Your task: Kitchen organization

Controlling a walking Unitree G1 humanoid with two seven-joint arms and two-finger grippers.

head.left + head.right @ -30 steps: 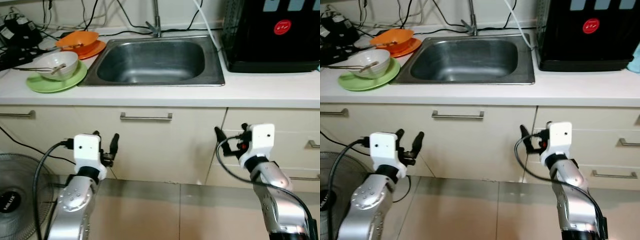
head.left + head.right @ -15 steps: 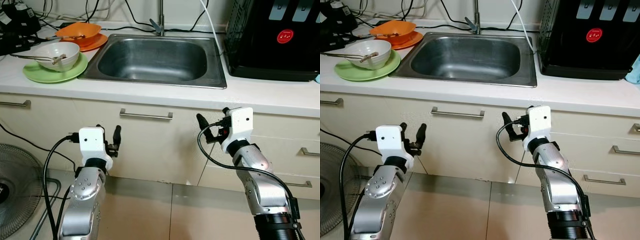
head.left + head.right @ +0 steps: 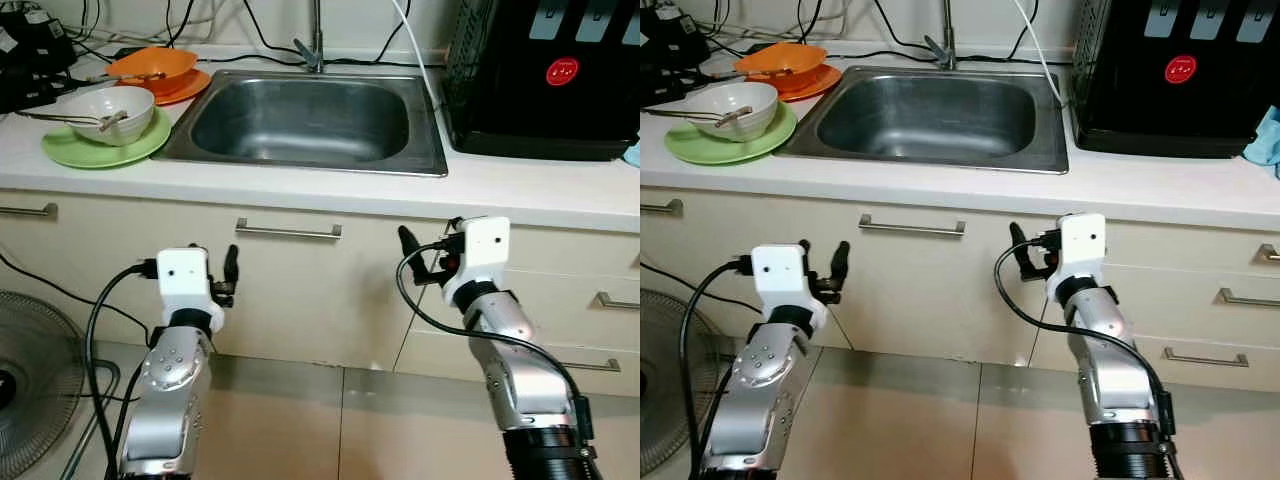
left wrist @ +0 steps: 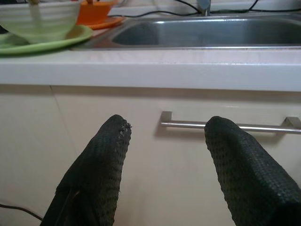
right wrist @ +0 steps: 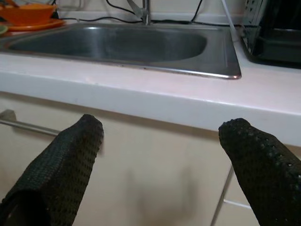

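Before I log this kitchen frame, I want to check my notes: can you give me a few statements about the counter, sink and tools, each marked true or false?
1. The white bowl sits on the green plate. True.
2. The sink is full of dishes. False: its basin holds no dishes.
3. The left tool grips the cabinet handle. False: it is open, short of the handle.
4. The right tool is open and holds nothing. True.
5. The orange bowl lies right of the sink. False: it is on the left.
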